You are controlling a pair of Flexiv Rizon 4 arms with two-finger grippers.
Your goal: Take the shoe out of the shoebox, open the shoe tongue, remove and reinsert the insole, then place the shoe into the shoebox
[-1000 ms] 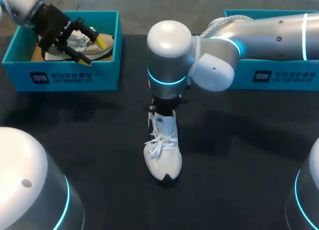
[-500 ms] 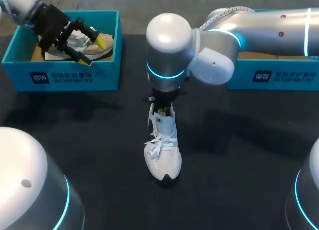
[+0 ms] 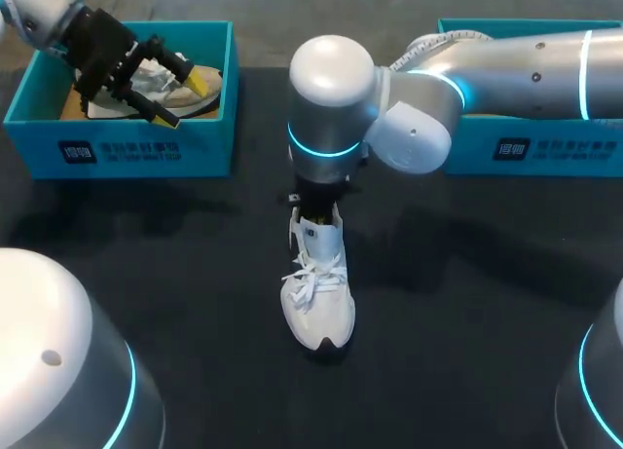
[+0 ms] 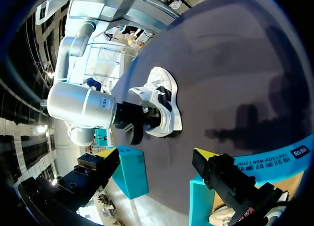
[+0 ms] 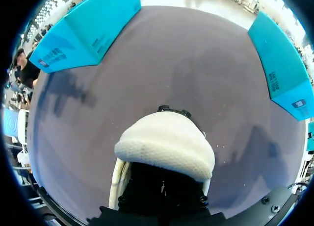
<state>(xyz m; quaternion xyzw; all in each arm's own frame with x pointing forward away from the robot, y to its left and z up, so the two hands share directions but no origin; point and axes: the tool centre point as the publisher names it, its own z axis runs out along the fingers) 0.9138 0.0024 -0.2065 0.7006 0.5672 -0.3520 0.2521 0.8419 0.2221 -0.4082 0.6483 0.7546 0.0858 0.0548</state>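
The white shoe [image 3: 316, 291] sits on the dark tabletop [image 3: 467, 303] right in the middle of the head view, out of any box, toe toward the bottom of the frame, laces tied up. The right arm [image 3: 506, 64] comes in from the upper right, and the right gripper [image 3: 316, 207] is down at the shoe's heel opening. From above, the big wrist joint blocks most of it. The left wrist view helps here: it catches the shoe side-on with that dark gripper right up against the heel end. The right wrist view just shows white mesh and a dark opening up close, so I honestly can't tell if that gripper is closed on anything.

The left gripper [image 3: 183, 98] hangs over the left shoebox [image 3: 117, 128] in the upper left, with its fingers spread wide and nothing held between them. A second shoe [image 3: 161, 87], greyish-tan, lies inside that box under it.

The right shoebox [image 3: 555, 152] at the upper right is mostly behind the arm, so its contents are hidden. Both teal boxes have a dark label [image 3: 78, 153] with white print on the front wall.
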